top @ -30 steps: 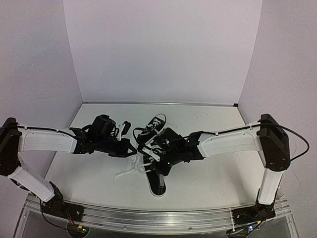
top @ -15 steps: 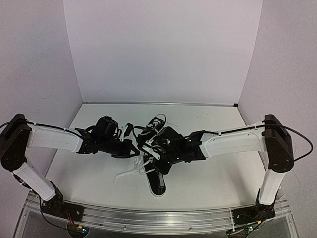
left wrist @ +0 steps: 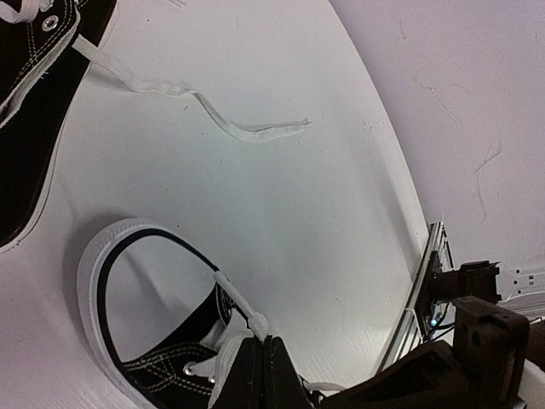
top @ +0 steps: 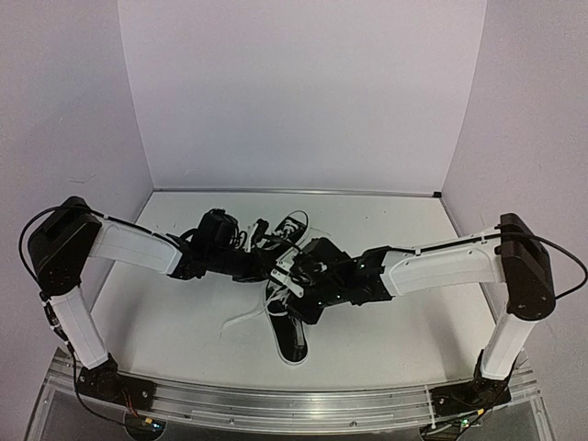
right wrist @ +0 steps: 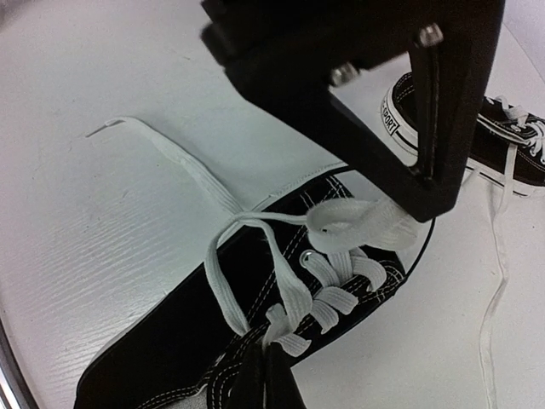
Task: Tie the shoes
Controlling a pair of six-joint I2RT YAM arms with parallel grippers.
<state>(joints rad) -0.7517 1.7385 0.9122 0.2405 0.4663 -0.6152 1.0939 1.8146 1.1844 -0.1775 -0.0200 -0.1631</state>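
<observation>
A: When looking along the wrists, found the left gripper (left wrist: 260, 349) pinched tight on a lace end (left wrist: 238, 305), just short of its tip, right above the near shoe (right wrist: 162, 349)'s lacing. Found the right gripper (right wrist: 266, 362) closed too, nipping the lace strands (right wrist: 288, 294) rising off the eyelet rows of that same shoe.

B: Placed the shoes where?

A: Spotted the near shoe mid-table beneath both grippers, heel opening apparently towards the rail (top: 276, 402). Spotted the far shoe (top: 292, 226) just behind it, toe to the back wall (top: 294, 92), clear of both grippers.

B: Judged the step how?

A: As the opening of the knot on the near shoe: lace parts gathered, no finished knot, no bow. Counted the far shoe as not begun, laces undone.

B: Needed what next?

A: Probably drawing the two held parts across each other and apart, gently enough not to drag the light shoe over the table (left wrist: 298, 239).

B: Noticed anything in the way?

A: Saw a loose lace (right wrist: 170, 162) of the near shoe trailing flat to its left, and the far shoe's lace (left wrist: 247, 129) lying slack beside it; could snag on either. Saw the left gripper's body hanging directly ahead of the right one, leaving little room for crossing over.
</observation>
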